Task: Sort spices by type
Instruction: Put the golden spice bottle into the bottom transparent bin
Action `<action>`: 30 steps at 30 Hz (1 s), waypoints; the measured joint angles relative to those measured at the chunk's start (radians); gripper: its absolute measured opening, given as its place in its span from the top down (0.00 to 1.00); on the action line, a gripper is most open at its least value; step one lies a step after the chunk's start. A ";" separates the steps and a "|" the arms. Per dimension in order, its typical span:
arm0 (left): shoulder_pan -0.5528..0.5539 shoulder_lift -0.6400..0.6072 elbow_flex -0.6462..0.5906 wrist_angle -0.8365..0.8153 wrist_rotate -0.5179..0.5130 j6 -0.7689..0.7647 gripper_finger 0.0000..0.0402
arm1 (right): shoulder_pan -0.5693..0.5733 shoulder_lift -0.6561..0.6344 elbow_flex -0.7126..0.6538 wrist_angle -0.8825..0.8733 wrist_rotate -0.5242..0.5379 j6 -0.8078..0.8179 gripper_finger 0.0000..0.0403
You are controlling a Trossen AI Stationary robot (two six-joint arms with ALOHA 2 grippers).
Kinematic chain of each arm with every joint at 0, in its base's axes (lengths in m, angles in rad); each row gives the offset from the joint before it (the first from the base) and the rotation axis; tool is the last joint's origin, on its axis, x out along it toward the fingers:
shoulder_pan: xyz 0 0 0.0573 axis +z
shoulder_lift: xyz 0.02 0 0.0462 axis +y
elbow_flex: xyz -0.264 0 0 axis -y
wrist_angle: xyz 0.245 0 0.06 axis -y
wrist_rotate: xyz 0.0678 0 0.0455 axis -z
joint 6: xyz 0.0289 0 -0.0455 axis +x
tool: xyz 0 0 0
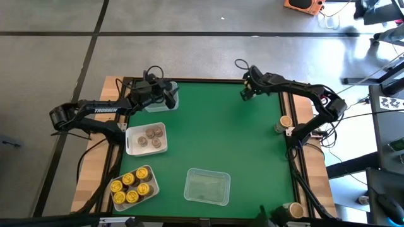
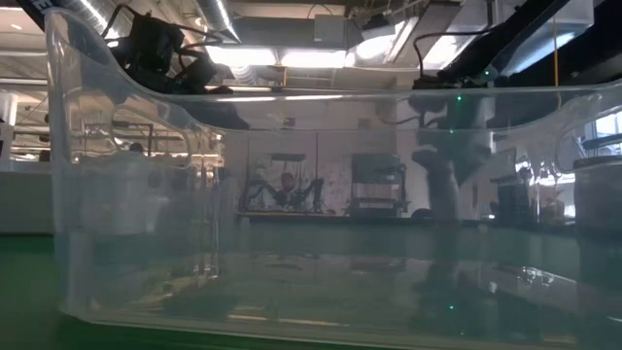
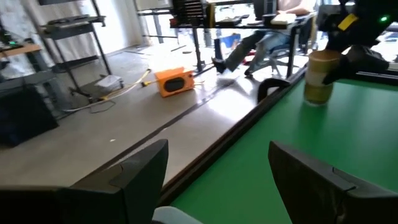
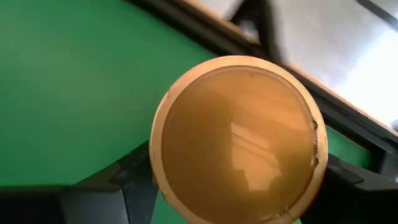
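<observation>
The right claw (image 4: 233, 180) stands at the far edge of the green worktop (image 1: 214, 135), its fingers closed on a small cylindrical spice jar with an orange-tan lid (image 4: 236, 140), whose round top fills the right wrist view. From the left wrist view the jar (image 3: 320, 78) is upright above the worktop in that grip. The left claw (image 3: 217, 180) hovers released over a clear plastic tray (image 1: 163, 99) at the far left corner. On the left side, a white tray (image 1: 129, 142) holds brownish-grey-lidded jars (image 1: 151, 137) and another tray (image 1: 151, 176) holds yellow-lidded jars (image 1: 129, 188); an empty clear tray (image 1: 207, 186) lies near the front. The step appears to be a pick-up: lifting straight up and keeping the jar vertical should prevent slipping. Two more tan-lidded jars (image 1: 285, 121) wait off the right edge, so an unused tray seems the fitting destination.
</observation>
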 joint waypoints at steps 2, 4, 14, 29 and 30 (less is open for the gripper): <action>0.000 0.000 0.000 0.000 0.031 -0.001 0.31 | 0.036 0.000 0.000 0.015 -0.031 -0.009 0.30; 0.000 0.000 0.000 0.000 0.063 -0.002 0.31 | 0.075 0.000 0.000 0.028 -0.065 -0.010 0.30; -0.038 0.000 0.000 -0.102 0.166 -0.055 0.31 | 0.261 0.000 0.000 0.039 -0.085 -0.008 0.30; -0.216 0.000 0.000 -0.163 0.166 -0.024 0.31 | 0.491 -0.001 0.000 0.051 -0.132 0.121 0.30; -0.230 0.000 0.000 -0.190 0.166 -0.024 0.31 | 0.510 -0.001 0.000 0.053 -0.134 0.131 0.30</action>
